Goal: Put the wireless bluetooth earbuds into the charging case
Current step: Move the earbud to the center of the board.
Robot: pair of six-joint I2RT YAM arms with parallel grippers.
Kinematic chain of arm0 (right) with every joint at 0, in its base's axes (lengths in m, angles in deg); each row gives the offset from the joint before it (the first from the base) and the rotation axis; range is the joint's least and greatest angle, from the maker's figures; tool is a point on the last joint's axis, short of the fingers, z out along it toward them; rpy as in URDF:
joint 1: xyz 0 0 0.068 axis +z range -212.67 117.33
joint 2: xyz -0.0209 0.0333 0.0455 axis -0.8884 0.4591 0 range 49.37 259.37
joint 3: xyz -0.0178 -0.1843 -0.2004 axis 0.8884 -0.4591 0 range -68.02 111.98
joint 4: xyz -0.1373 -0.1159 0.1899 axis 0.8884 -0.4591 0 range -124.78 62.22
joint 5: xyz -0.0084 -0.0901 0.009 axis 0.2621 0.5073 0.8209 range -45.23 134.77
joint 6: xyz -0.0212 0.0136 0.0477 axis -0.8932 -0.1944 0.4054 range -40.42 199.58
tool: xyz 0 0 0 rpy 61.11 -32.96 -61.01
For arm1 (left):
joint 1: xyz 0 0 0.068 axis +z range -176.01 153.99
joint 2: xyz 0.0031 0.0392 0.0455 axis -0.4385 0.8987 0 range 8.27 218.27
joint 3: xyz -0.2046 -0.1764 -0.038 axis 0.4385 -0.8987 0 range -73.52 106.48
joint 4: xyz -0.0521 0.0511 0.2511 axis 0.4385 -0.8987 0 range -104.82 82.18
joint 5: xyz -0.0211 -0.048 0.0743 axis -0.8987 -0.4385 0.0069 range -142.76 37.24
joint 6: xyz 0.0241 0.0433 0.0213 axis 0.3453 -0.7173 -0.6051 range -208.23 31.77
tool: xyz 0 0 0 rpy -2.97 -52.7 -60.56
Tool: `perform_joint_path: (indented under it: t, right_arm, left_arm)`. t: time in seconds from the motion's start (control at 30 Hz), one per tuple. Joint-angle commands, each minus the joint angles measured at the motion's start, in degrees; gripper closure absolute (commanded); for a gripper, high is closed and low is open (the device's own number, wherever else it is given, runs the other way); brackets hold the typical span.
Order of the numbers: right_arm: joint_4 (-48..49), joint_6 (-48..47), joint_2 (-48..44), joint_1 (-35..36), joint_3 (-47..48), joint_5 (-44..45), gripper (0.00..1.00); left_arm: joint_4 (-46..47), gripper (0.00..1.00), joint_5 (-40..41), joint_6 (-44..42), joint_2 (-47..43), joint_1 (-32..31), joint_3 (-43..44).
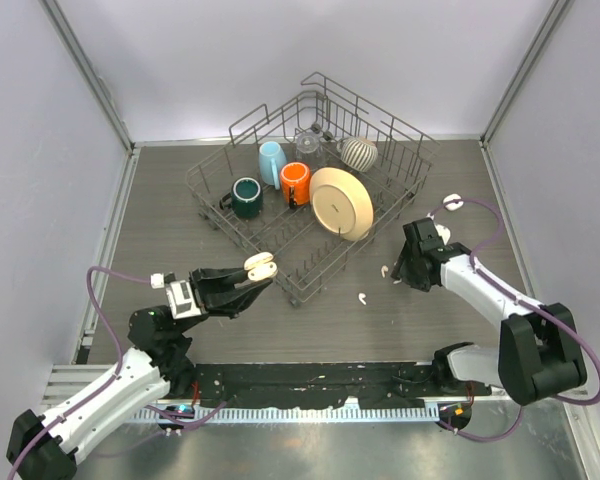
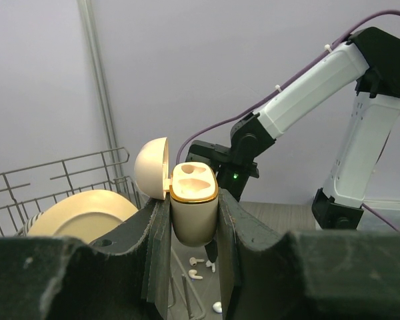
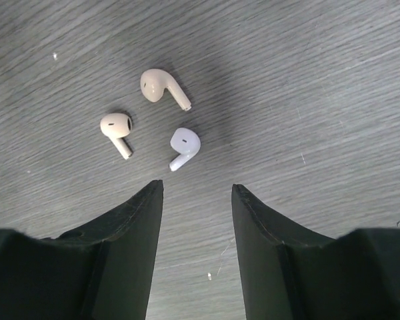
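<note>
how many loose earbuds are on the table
4 tiny glossy white earbuds: three clustered before the right hand, one alone further left. Others may hide under the hand.

No legible txt or labels.

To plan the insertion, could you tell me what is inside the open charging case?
The charging case holds only two empty moulded wells; left gripper fingers cover its lower body.
</note>
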Motion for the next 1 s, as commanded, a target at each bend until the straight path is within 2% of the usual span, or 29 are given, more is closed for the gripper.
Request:
perform_joint_path:
  t: [0.0,0.4,0.97]
  right_arm:
    - [4.16,-0.96,2.94,-0.54,1.09,1.8,0.5]
    - [5.92,-2.27,8.14,-0.63,2.41,4.43,0.51]
    - [4.17,-2.36,7.79,-0.63,-1.63,0.49,0.76]
  left_arm:
    - [0.07,1.0,0.77,-1.41,-0.37,-0.16,1.18]
    - [-0.99,1.0,0.86,-2.11,0.16,-0.16,1.54]
    - [-1.43,1.0,1.04,-2.55,0.51,-0.16,1.18]
